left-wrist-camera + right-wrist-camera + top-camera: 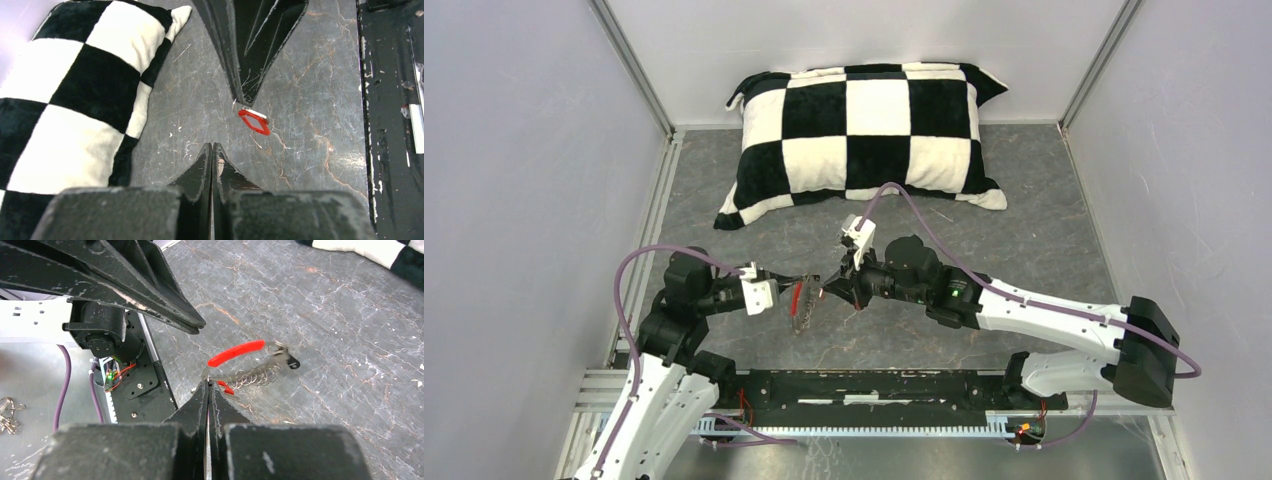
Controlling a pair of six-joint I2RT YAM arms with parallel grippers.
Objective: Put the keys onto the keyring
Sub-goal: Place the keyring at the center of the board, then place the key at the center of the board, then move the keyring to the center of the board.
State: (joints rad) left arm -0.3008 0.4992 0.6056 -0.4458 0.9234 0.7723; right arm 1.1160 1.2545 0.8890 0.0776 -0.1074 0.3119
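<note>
Marbled tabletop (1024, 200); left gripper (212, 146) clenched; right gripper (208, 382) pinches red-headed key (254, 125) by coiled keyring (235, 352).

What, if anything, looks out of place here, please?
A black-and-white checkered plush pillow lies at the grey marbled table's far end, odd for key work. A small, unidentifiable silvery metal cluster lies off the table's near edge.

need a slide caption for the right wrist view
Right pincer, shut, tip at the keyring by its red section, marbled table behind; left pincer shut alongside.
</note>
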